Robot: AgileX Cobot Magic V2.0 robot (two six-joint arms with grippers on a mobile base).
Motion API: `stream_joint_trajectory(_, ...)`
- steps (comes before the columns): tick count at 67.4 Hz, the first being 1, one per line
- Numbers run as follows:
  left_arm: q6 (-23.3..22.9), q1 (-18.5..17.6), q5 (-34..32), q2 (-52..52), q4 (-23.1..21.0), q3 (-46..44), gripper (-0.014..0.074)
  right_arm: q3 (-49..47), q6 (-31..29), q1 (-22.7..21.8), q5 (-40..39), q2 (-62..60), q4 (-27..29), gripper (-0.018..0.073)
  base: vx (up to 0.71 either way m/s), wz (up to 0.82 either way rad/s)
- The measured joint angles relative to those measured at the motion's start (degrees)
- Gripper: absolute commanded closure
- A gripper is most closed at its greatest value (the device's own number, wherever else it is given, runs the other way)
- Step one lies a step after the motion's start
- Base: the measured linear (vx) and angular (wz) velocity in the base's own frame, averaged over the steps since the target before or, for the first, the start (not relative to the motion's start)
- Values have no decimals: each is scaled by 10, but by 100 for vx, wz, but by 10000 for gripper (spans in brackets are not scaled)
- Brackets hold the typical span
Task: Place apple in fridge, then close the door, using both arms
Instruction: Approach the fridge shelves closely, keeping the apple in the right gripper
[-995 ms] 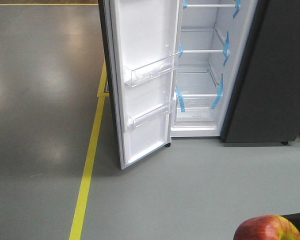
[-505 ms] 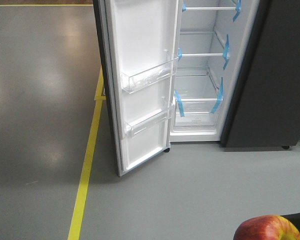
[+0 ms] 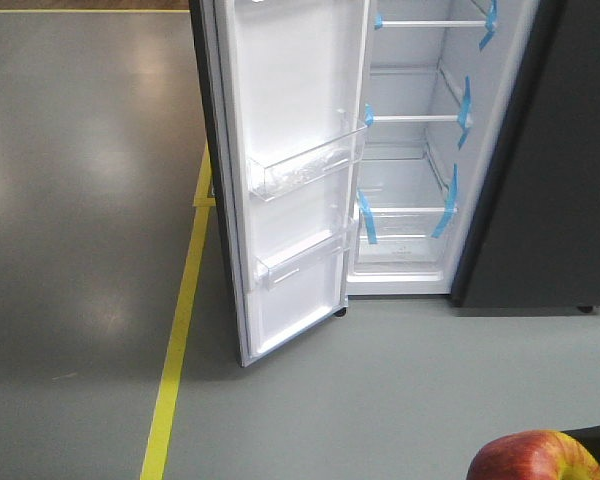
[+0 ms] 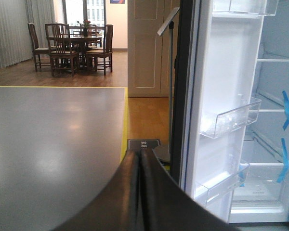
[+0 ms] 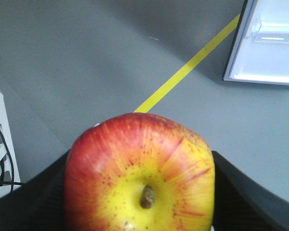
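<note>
The fridge [image 3: 410, 150] has slid toward 4 o'clock in view; right gripper [image 5: 139, 197] clamps the apple [image 3: 535, 457] at 5 o'clock; left gripper [image 4: 139, 187] pinched closed, empty.

the fridge [image 3: 410, 150] stands ahead, its door [image 3: 290, 100] swung wide open to the left of the compartment. two bins sit on the door's inner face, the upper bin [image 3: 305, 165] above the lower bin [image 3: 300, 262]. shelves [image 3: 410, 118] are stacked one over another inside the fridge, right of the door. a floor line [image 3: 180, 340] runs left of the door. the apple [image 3: 535, 458] is at the near right, in front of the fridge and well apart from it. a table with chairs [image 4: 79, 41] stands far behind, left of the door.
</note>
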Motion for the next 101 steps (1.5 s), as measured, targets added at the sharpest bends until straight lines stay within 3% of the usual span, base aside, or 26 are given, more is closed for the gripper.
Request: stream_joint_trajectory(101,0,0,0,0,0,0,601,0,0,0,0,0,0,391,12,2)
